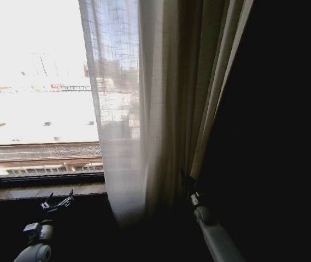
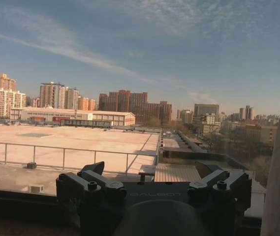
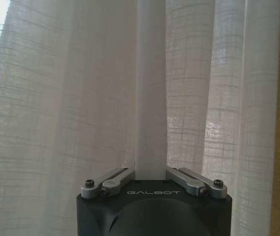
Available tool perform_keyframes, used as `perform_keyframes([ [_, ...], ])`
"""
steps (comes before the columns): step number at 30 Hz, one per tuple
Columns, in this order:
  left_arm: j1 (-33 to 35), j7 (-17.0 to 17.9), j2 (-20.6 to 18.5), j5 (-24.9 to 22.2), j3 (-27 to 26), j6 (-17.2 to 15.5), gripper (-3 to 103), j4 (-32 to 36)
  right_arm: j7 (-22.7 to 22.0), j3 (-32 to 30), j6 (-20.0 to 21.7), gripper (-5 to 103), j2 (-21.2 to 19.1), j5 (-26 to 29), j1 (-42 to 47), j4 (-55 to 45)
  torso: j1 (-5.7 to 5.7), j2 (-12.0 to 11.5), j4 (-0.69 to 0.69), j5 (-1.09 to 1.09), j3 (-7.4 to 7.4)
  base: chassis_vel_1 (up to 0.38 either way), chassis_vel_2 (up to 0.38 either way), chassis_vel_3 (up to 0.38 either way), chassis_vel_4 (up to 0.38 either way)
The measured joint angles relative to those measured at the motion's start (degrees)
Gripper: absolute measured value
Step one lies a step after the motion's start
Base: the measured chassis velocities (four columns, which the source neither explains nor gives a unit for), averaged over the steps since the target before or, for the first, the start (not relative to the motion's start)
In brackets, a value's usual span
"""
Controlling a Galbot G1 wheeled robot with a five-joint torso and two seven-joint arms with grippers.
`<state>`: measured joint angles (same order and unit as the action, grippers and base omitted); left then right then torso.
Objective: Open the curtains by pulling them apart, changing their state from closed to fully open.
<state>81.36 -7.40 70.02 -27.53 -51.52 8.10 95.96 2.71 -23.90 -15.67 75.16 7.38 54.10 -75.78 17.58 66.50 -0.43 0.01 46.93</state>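
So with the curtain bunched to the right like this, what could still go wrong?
1. The right claw grips just one narrow fold of the curtain; thin fabric could slip out if pulled further.
2. Pulling low on the hanging panel may strain it near the top rather than slide it.
3. The left claw sits open close to the window sill, apart from the fabric; any forward motion could bump the sill or glass.
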Motion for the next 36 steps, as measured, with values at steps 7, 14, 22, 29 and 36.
perform_keyframes([
  [7, 0.0, 0.0, 0.0, 0.0, 0.0, 0.0, 100, 0.0, -4.0, -3.5, 0.8, 0, -1.9, -0.1, -4.4, 5.0, 0.00, 0.0, 0.00, 0.00, 0.00, 0.000, 0.000, 0.000, 0.000],
  [14, 0.0, 0.0, 0.0, 0.0, 0.0, 0.0, 100, 0.0, -8.1, -6.4, 2.6, 0, -4.9, 0.6, -5.3, 6.0, 0.00, 0.0, 0.00, 0.00, 0.00, 0.000, 0.000, 0.000, 0.000],
  [22, 0.0, 0.0, 0.0, 0.0, 0.0, 0.0, 100, 0.0, -12.7, -8.9, 4.9, 0, -7.4, -0.2, -4.0, 5.4, 0.00, 0.0, 0.00, 0.00, 0.00, 0.000, 0.000, 0.000, 0.000],
  [29, 0.0, 0.0, 0.0, 0.0, 0.0, 0.0, 100, 0.0, -15.3, -9.3, 6.1, 0, -7.6, -1.0, -2.1, 3.2, 0.00, 0.0, -0.02, 0.00, 0.01, 0.000, 0.000, 0.000, 0.000],
  [36, 0.0, 0.0, 0.0, 0.0, 0.0, 0.0, 100, 0.0, -11.8, -6.3, 7.5, 8, -6.5, 5.6, 1.1, -4.0, 0.00, 0.0, 0.01, -0.01, 0.00, 0.000, 0.000, 0.000, 0.000],
])
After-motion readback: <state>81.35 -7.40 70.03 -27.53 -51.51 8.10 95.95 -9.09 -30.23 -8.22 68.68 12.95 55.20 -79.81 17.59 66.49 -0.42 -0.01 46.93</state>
